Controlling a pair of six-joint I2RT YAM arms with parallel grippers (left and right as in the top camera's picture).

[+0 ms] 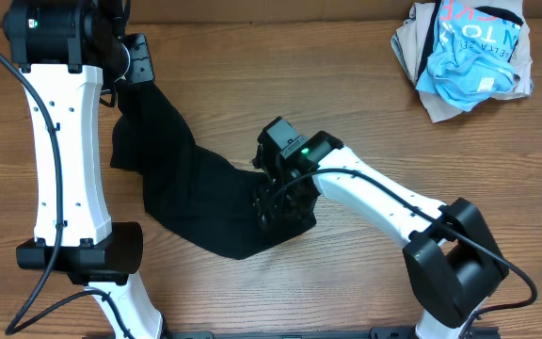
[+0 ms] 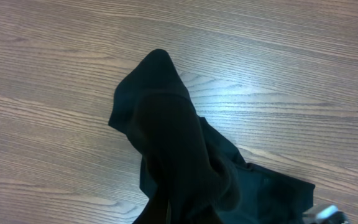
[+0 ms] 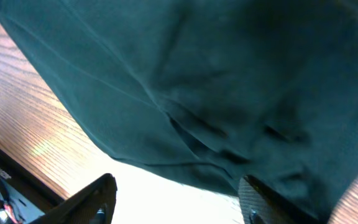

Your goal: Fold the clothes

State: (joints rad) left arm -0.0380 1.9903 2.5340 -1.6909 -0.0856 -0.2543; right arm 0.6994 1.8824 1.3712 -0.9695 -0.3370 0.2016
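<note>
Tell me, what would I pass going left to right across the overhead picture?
Left arm → black garment → right gripper at the garment's right end → heap of light-blue and beige clothes.

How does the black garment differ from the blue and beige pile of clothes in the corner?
The black garment is plain and lies drawn out long; the blue-and-beige pile is printed and crumpled in a heap. Both are soft cloth on the wooden table.
</note>
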